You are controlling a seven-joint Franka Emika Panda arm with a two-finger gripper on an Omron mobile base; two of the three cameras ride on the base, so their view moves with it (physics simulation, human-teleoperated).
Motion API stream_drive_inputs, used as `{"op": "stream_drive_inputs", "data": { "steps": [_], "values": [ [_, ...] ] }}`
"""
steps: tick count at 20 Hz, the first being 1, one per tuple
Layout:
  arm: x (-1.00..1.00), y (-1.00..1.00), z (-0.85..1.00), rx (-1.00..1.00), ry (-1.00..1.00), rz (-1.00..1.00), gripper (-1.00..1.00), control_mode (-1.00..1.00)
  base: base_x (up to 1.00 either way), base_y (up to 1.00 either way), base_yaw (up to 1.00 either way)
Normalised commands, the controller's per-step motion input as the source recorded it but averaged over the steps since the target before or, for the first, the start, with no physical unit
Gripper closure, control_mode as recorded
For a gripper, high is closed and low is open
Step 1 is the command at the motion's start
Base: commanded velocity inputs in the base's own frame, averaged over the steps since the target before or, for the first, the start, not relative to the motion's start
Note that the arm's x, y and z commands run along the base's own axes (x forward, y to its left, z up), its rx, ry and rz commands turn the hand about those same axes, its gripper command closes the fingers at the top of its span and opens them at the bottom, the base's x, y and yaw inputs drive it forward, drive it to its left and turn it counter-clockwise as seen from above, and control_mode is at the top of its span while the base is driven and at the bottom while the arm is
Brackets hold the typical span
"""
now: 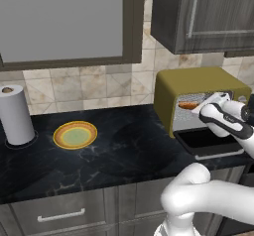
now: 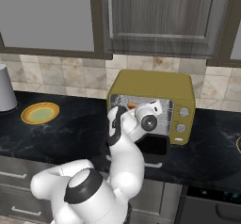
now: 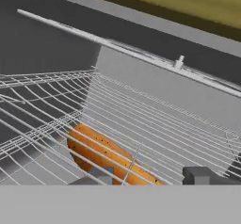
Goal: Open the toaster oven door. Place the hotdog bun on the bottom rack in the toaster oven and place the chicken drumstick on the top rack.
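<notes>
Hand (image 3: 153, 177) reaches into the open toaster oven (image 1: 184, 84), its two dark tips low in the hand view on either side of the hotdog bun's (image 3: 106, 158) end; whether they pinch it or stand free I cannot tell. Orange-tan and speckled, the bun lies among the grey rack wires (image 3: 70, 119) inside the cavity. From the left base view the bun (image 1: 187, 105) shows just inside the mouth, beside the white wrist. Below, the toaster oven door (image 1: 208, 142) hangs folded down flat, dark glass up. Farther left on the black worktop (image 1: 114, 146) sit a yellow plate (image 1: 75, 135) and a paper towel roll (image 1: 16, 113).
</notes>
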Motion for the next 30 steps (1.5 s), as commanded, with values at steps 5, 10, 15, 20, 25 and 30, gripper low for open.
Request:
{"op": "stream_drive_inputs", "data": {
  "steps": [5,10,15,20,25,30],
  "values": [
    [-0.39,0.03,-0.05,0.0,0.08,0.01,1.0,-1.0,0.0,0.0,0.0],
    [-0.4,0.05,-0.05,0.0,0.07,0.01,1.0,-1.0,0.0,0.0,0.0],
    [-0.39,0.08,-0.02,0.0,0.13,0.0,1.0,-1.0,0.0,0.0,0.0],
    [-0.43,0.08,-0.01,0.0,0.12,0.0,1.0,-1.0,0.0,0.0,0.0],
    [-0.46,0.09,-0.03,0.0,0.1,0.0,1.0,-1.0,0.0,0.0,0.0],
    [-0.41,0.09,-0.02,0.0,0.13,0.0,1.0,-1.0,0.0,0.0,0.0]
  ]
}}
